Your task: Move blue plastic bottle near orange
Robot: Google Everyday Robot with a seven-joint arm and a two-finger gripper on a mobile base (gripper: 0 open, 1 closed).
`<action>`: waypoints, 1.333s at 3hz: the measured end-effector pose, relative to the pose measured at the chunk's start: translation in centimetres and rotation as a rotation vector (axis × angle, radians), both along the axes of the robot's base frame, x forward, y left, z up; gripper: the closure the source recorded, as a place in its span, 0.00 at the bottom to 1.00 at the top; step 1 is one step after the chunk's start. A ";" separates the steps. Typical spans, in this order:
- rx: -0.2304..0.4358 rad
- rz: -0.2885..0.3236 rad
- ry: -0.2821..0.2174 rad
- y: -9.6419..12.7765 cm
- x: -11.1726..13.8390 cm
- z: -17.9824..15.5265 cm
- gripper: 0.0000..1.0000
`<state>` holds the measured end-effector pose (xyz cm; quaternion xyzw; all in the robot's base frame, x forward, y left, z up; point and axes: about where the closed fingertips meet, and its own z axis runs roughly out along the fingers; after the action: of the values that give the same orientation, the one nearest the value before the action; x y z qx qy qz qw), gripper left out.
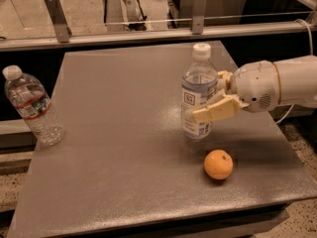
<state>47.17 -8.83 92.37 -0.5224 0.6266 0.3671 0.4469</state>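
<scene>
Gripper (205,103) by the right edge of the table (124,133) pinches the bottle (198,90) at its label, upright just behind the orange (218,164) near the front right corner; it looks light, thin and slippery, so a soft middle hold seems best.

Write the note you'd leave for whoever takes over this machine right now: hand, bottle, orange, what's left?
Gripper: reaching in from the right, shut on the blue plastic bottle at its label.
Bottle: upright, just behind the orange, small gap between; cannot tell whether its base touches the table.
Done: bottle is near the orange.
Left: set it down if needed, release, back away without tipping it.
Clear ribbed bottle at the left edge: not involved.
</scene>
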 end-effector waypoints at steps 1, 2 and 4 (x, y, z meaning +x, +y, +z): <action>0.005 0.031 0.002 -0.7 -1.2 -0.7 1.00; 0.009 0.062 0.015 -1.2 -2.2 -1.6 0.82; 0.022 0.102 0.031 -1.9 -3.2 -3.1 0.36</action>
<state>43.95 -10.75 89.28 -0.5431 0.6020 0.4042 0.4235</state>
